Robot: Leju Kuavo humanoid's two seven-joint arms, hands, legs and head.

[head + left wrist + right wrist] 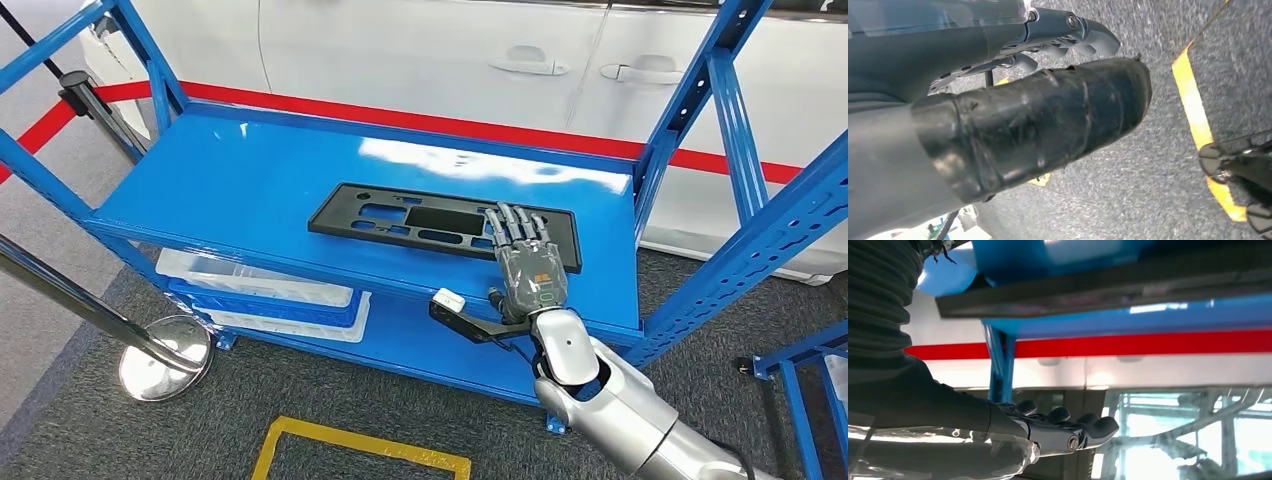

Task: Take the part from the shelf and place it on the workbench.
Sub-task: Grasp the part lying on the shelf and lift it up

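The part (420, 220) is a flat black rectangular frame with several cutouts, lying on the top deck of the blue shelf (250, 180). My right hand (528, 265) is stretched out palm down over the part's right end, fingers straight and holding nothing. In the right wrist view a gap separates the fingers (1068, 432) from the part's dark edge (1098, 295), so the hand hovers just clear of it. My left hand (1038, 120) hangs over grey carpet, thumb and fingers (1088, 35) loosely extended, with nothing in it.
White trays (260, 290) sit on the lower shelf. Blue uprights (700, 100) flank the deck's right end. A chrome stanchion base (165, 355) and pole stand front left. A white car (450, 50) is behind. Yellow floor tape (360, 445) marks the carpet.
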